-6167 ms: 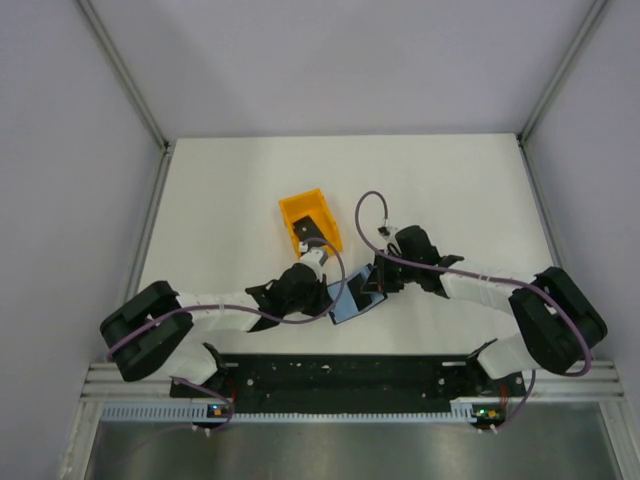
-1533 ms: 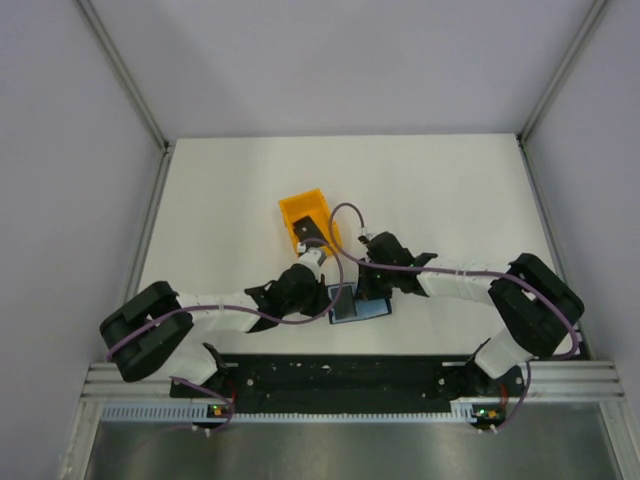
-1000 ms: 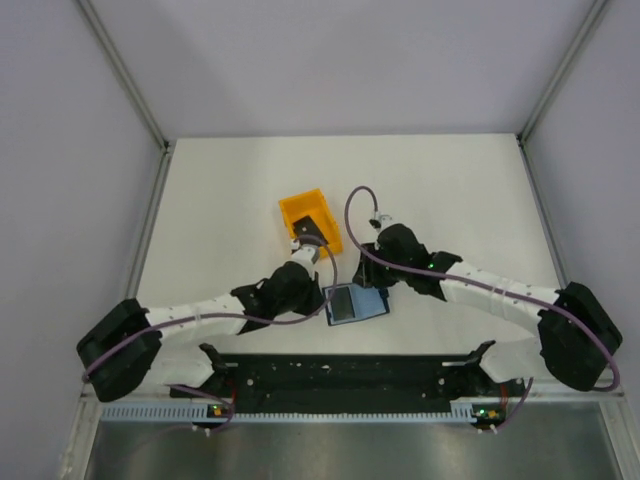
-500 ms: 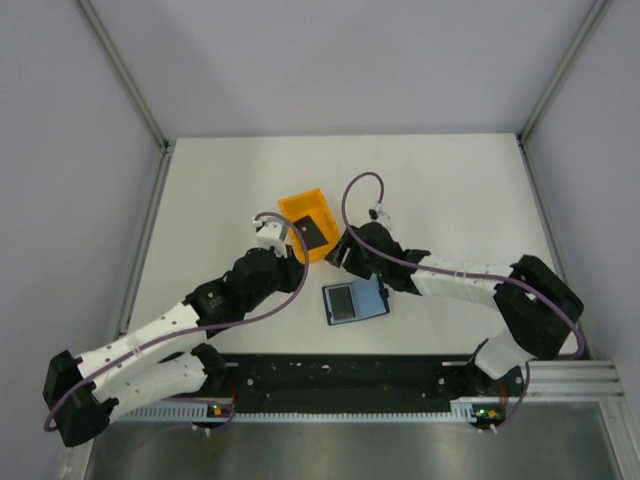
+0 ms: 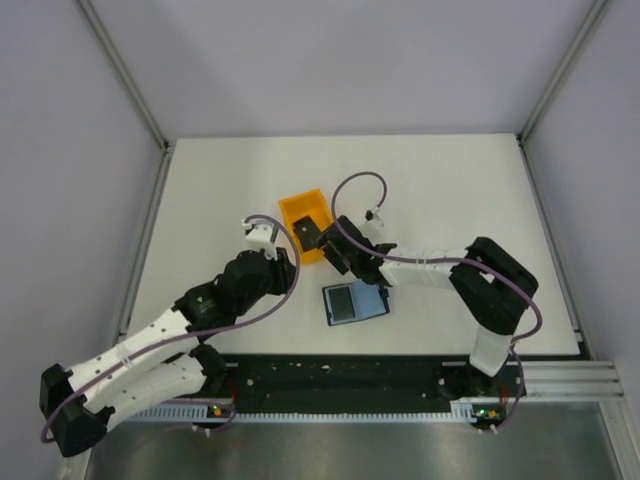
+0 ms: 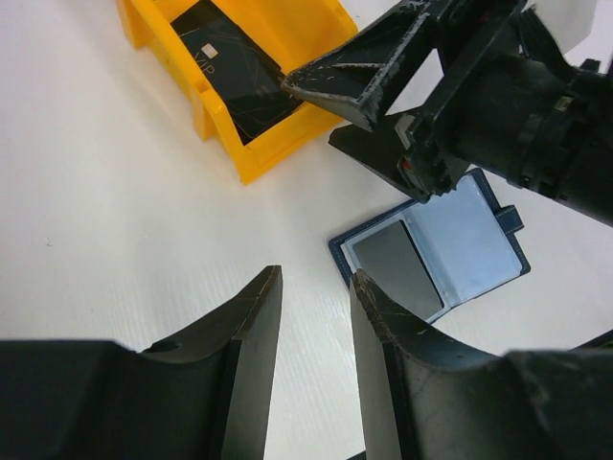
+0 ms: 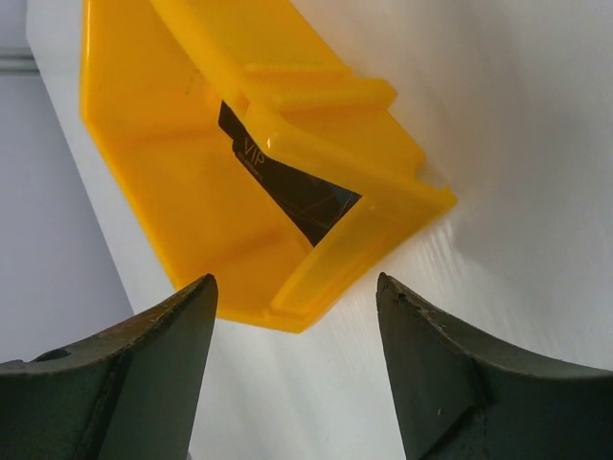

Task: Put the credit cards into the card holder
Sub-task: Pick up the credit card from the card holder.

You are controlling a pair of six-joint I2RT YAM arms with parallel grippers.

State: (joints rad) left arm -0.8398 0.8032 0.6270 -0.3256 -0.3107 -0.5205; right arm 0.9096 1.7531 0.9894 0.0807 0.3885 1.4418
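Observation:
The navy card holder [image 5: 368, 299] lies open on the table, light blue inside, with a dark credit card [image 5: 341, 303] in its left half. It also shows in the left wrist view as card holder [image 6: 469, 240] and card [image 6: 395, 268]. A second black card [image 5: 305, 233], marked VIP, lies inside the orange bin [image 5: 297, 208]. My right gripper [image 5: 322, 240] is open at the bin's near corner, nothing between its fingers. The bin [image 7: 182, 182] and the card [image 7: 302, 196] lie just ahead of the right gripper [image 7: 295, 286]. My left gripper [image 5: 283, 264] is open and empty, left of the holder, over bare table [image 6: 316, 278].
The right arm's fingers [image 6: 374, 72] reach across the top of the left wrist view, between bin [image 6: 244, 144] and holder. White table [image 5: 450, 200] spreads around, walled at the sides and back. The arms' black base rail [image 5: 340, 375] runs along the near edge.
Both grippers opened and left the card holder. The left arm drew back to the left. The right gripper swung over to the orange bin. The holder stays open on the table.

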